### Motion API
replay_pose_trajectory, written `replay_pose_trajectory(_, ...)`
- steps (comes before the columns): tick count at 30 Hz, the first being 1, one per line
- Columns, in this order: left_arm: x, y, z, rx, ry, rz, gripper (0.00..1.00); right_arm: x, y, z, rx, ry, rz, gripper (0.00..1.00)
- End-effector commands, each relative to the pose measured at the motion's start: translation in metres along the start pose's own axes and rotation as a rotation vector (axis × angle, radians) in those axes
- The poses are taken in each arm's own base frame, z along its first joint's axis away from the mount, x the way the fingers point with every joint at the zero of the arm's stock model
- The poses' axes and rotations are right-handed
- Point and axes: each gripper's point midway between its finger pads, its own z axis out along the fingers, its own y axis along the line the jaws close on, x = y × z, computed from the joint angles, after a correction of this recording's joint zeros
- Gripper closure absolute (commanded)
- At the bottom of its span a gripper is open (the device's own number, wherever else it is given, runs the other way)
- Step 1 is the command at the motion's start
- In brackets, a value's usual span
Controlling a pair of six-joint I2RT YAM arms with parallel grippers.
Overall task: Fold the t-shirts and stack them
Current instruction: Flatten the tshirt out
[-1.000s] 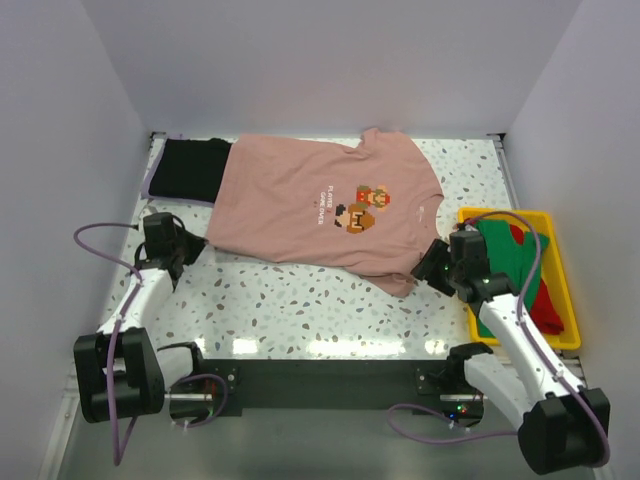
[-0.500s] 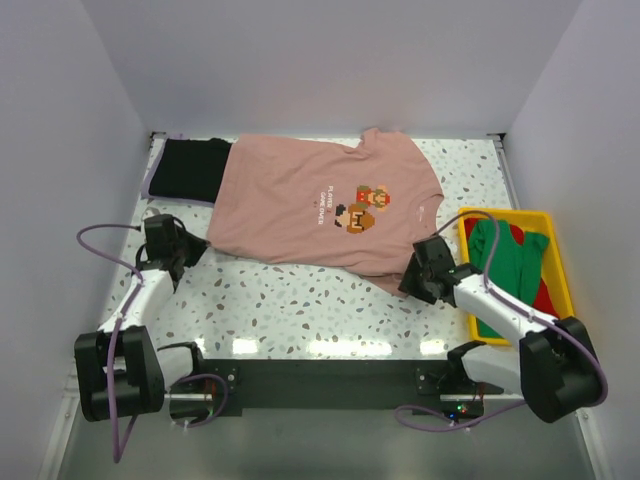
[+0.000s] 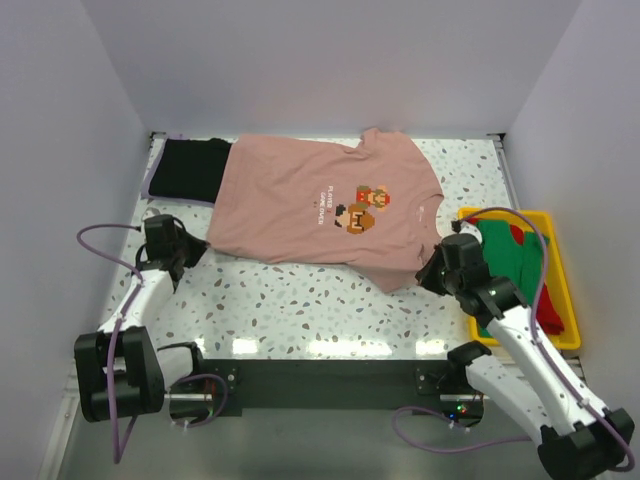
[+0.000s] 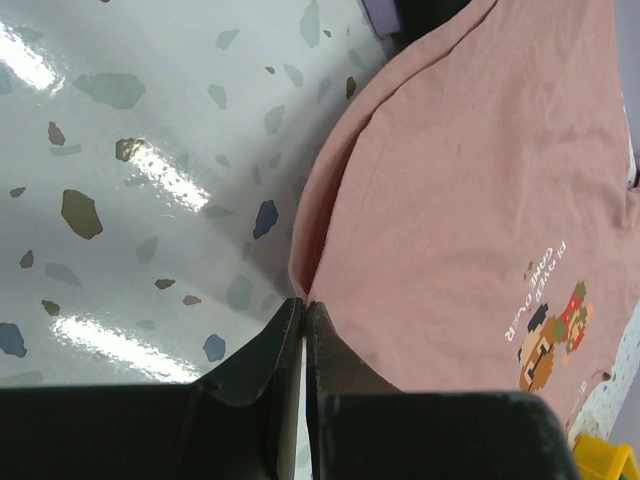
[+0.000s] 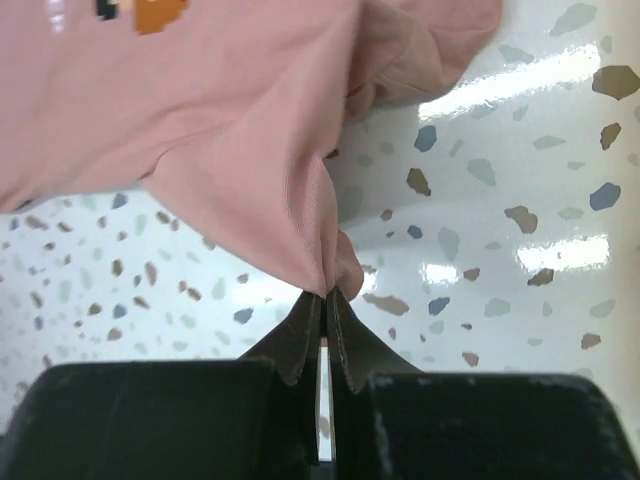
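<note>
The dusty-pink t-shirt (image 3: 300,205) lies flat across the counter (image 3: 300,300), hem left, collar right. The left gripper (image 4: 303,305) pinches its near hem corner and the right gripper (image 5: 325,295) its near sleeve, the cloth stretching away from both.

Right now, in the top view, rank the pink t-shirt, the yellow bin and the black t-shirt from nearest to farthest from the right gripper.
1. The pink t-shirt: its near sleeve is pinched in the right gripper.
2. The yellow bin: just to that gripper's right, at the table's right edge.
3. The black t-shirt: at the table's far-left corner.
</note>
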Motion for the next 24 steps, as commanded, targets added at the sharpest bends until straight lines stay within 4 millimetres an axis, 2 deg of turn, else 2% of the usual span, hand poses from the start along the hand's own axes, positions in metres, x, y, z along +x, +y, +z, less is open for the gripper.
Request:
replay_pose_trajectory(1, -0.015, -0.004, -0.006, 0.0, -0.056, 0.027, 0.92, 0.013, -0.006, -0.035, -0.015, 0.066, -0.032, 1.0)
replay_pose_trajectory(5, -0.019, 0.006, -0.015, -0.067, -0.078, 0.022, 0.9, 0.016, -0.008, -0.065, -0.043, 0.068, -0.021, 1.0)
replay_pose_trajectory(9, -0.027, 0.011, -0.024, -0.114, -0.108, 0.033, 0.87, 0.009, -0.008, -0.088, -0.058, 0.041, -0.017, 1.0)
replay_pose_trajectory(13, -0.037, 0.008, -0.029, -0.134, -0.129, 0.049, 0.84, 0.013, -0.004, -0.1, -0.097, 0.06, -0.018, 1.0)
replay_pose_trajectory(15, -0.038, 0.007, -0.028, -0.137, -0.127, 0.056, 0.78, 0.02, -0.004, -0.098, -0.108, 0.086, -0.021, 0.98)
replay_pose_trajectory(16, -0.039, 0.006, -0.027, -0.142, -0.124, 0.057, 0.73, 0.026, 0.0, -0.097, -0.136, 0.112, -0.02, 0.95)
replay_pose_trajectory(17, -0.039, 0.005, -0.027, -0.137, -0.119, 0.061, 0.62, 0.031, 0.002, -0.093, -0.147, 0.133, -0.016, 0.93)
replay_pose_trajectory(18, -0.039, 0.002, -0.027, -0.125, -0.116, 0.066, 0.59, 0.038, 0.001, -0.083, -0.148, 0.153, -0.01, 0.89)
replay_pose_trajectory(19, -0.033, -0.003, -0.026, -0.086, -0.088, 0.072, 0.56, 0.042, 0.003, -0.078, -0.153, 0.169, 0.002, 0.77)
replay_pose_trajectory(20, -0.035, -0.015, -0.025, -0.022, -0.092, 0.091, 0.54, 0.043, 0.008, -0.072, -0.178, 0.172, 0.008, 0.73)
replay_pose_trajectory(21, -0.025, -0.019, -0.024, 0.012, -0.059, 0.113, 0.53, 0.049, 0.005, -0.064, -0.164, 0.185, 0.012, 0.69)
replay_pose_trajectory(23, -0.013, -0.035, -0.026, 0.095, -0.014, 0.149, 0.52, 0.043, 0.004, -0.054, -0.143, 0.16, 0.022, 0.59)
replay_pose_trajectory(24, 0.006, -0.044, -0.029, 0.133, 0.024, 0.2, 0.52, 0.04, 0.004, -0.052, -0.128, 0.149, 0.023, 0.56)
